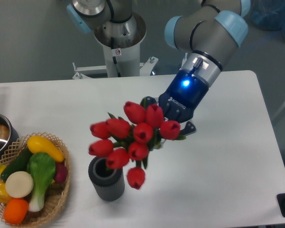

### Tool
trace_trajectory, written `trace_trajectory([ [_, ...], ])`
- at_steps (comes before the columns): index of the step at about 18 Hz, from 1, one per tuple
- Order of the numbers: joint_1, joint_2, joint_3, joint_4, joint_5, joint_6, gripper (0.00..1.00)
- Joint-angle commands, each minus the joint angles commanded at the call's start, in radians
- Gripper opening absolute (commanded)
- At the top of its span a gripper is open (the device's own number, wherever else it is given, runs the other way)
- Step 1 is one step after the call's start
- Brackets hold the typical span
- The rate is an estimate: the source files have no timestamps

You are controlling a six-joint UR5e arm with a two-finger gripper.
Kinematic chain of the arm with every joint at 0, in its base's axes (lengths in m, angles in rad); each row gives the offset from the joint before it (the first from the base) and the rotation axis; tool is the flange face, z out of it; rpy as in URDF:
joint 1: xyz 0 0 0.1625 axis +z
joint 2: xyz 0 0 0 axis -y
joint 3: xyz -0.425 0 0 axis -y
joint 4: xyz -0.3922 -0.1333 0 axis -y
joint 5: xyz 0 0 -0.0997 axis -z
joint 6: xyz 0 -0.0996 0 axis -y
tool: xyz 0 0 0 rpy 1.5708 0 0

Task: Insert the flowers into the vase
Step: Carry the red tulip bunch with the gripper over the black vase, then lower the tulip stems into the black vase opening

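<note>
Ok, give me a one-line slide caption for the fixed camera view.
Claw carries the red tulips above the ribbed grey vase, with a wicker basket of toy vegetables at left.

A grey robot arm with rounded light-blue caps on its joints. Its silver wrist section narrows into a black gripper (173, 118) bearing small white lettering too fine to read and a glowing blue light. Behind it, a pale grey cylindrical base column carries a small sticker with red marks and sits on a white metal bracket fixed with bolts.
</note>
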Motion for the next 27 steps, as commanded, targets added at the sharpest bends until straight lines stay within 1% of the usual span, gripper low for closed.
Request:
trace_trajectory([
  [3,-0.029,-0.034,-0.009,0.000,-0.075,0.069,0.14],
  [4,-0.035,-0.040,-0.024,0.000,-0.106,0.086,0.14],
  [6,-0.037,-0.040,-0.053,0.000,-0.157,0.120,0.14],
  [8,-0.042,-0.042,-0.074,0.000,-0.163,0.153,0.14],
  [10,-0.060,-0.058,-0.078,0.000,-0.190,0.192,0.13],
  [12,-0.061,-0.072,-0.087,0.000,-0.252,0.216,0.13],
  [15,-0.061,-0.103,-0.090,0.000,-0.298,0.284,0.14],
  [17,-0.065,-0.120,-0.104,0.000,-0.338,0.330,0.14],
  [22,-0.063,-0.123,-0.115,-0.002,-0.355,0.347,0.14],
  [25,-0.060,-0.121,-0.143,-0.002,-0.355,0.348,0.13],
  [27,-0.057,-0.118,-0.144,-0.002,-0.355,0.350,0.13],
])
